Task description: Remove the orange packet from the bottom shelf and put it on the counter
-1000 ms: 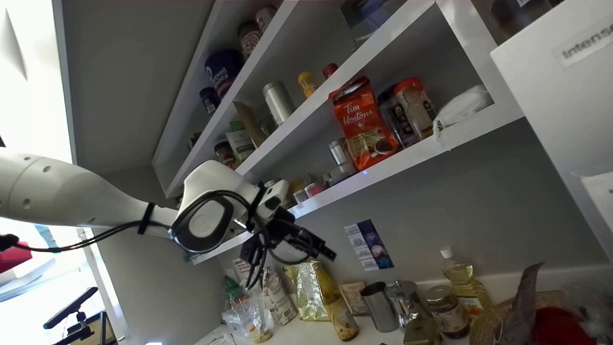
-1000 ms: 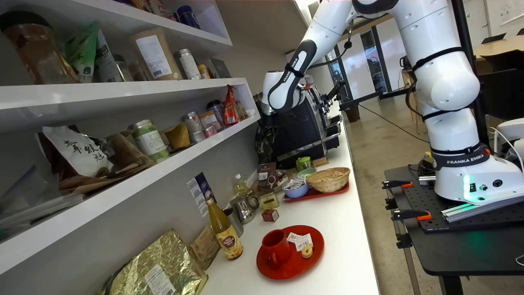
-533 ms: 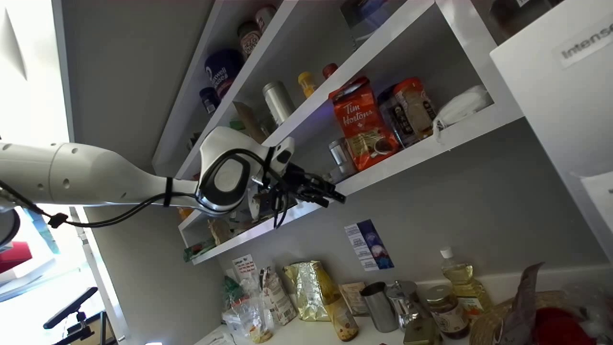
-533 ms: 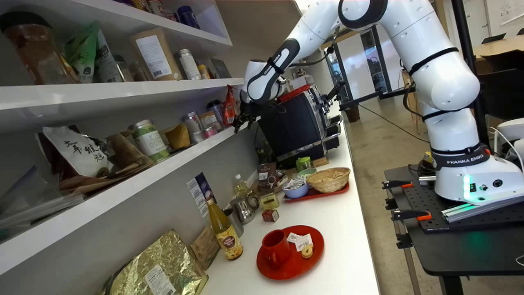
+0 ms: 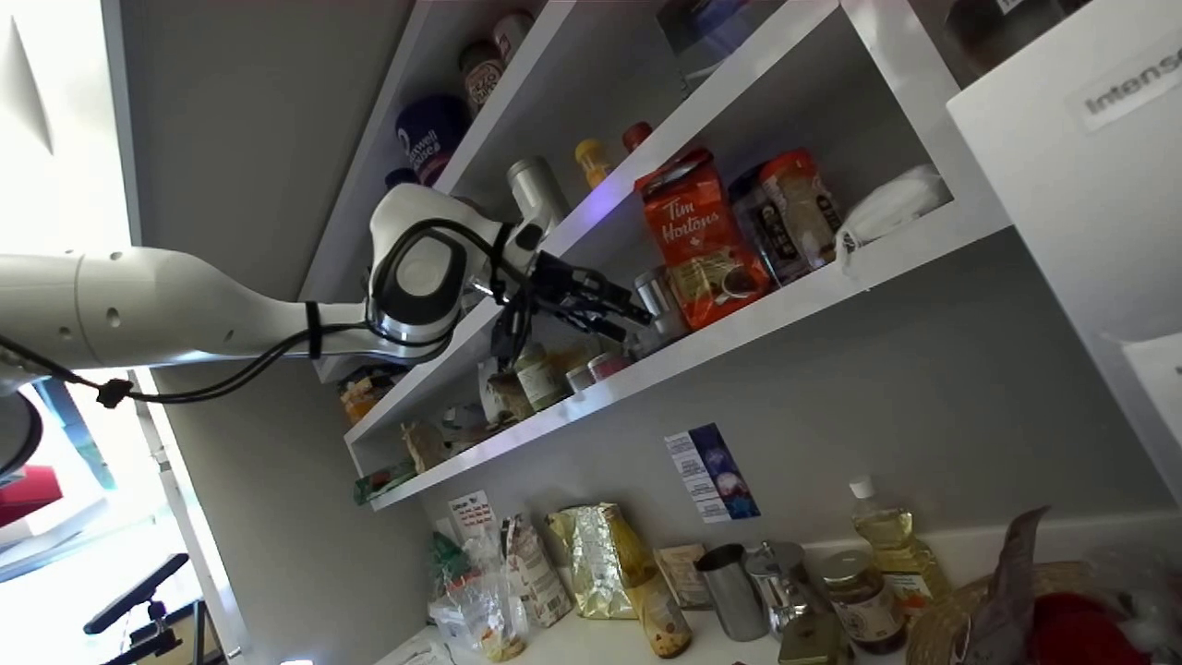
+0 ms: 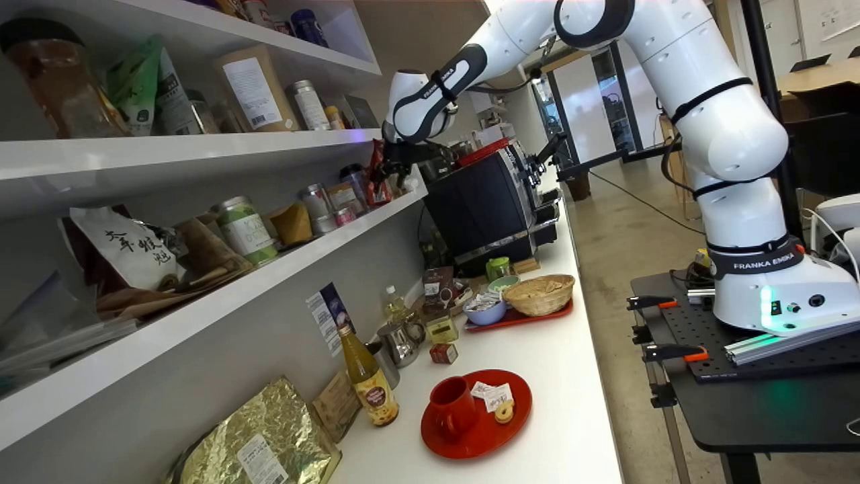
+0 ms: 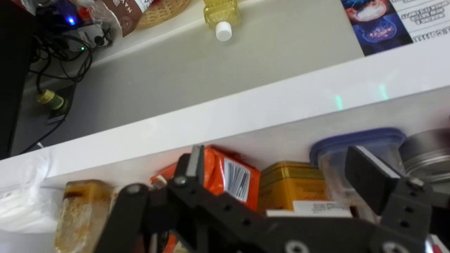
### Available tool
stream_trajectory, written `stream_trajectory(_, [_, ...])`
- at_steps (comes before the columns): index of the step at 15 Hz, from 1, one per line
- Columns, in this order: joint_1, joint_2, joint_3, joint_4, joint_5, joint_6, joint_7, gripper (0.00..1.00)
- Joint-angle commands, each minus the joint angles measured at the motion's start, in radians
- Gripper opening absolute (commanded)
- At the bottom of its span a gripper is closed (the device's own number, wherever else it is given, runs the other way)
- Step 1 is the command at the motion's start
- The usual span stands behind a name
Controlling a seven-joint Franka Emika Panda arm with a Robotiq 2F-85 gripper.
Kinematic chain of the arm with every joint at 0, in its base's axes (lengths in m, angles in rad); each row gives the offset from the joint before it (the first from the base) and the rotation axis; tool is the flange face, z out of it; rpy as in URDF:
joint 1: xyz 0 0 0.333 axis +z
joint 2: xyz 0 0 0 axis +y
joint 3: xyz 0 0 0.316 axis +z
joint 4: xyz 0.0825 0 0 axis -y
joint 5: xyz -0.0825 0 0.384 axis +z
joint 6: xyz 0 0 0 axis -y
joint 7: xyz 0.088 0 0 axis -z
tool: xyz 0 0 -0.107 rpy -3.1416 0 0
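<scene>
Wide pale flat counter (image 6: 564,376): destination.
Long white thick-edged bottom shelf (image 5: 803,297): runs above the counter.
Tall flat glossy red-orange packet (image 5: 706,240): standing on that shelf; probably light, soft-sided, slick.
Black two-fingered gripper (image 7: 283,168): fingers spread, grasping nothing, near the packet.
Crinkled packet top (image 5: 679,166): likely to crumple; a firm pinch around mid-height seems safer.
</scene>
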Motion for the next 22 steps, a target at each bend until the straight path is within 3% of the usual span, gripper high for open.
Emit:
stream_trajectory(1, [0.003, 0.073, -0.029, 0.14, -0.038, -0.037, 0.074, 1.0])
stream_trajectory(12, [-0.002, 0.243, -0.08, 0.405, -0.044, -0.089, 0.149, 1.0])
stream_trajectory(13, [-0.002, 0.252, -0.08, 0.421, -0.043, -0.095, 0.15, 0.77])
stream_trajectory(15, [0.003, 0.258, -0.082, 0.429, -0.038, -0.086, 0.142, 0.67])
stream_trajectory(22, [-0.002, 0.261, -0.081, 0.438, -0.034, -0.075, 0.128, 0.13])
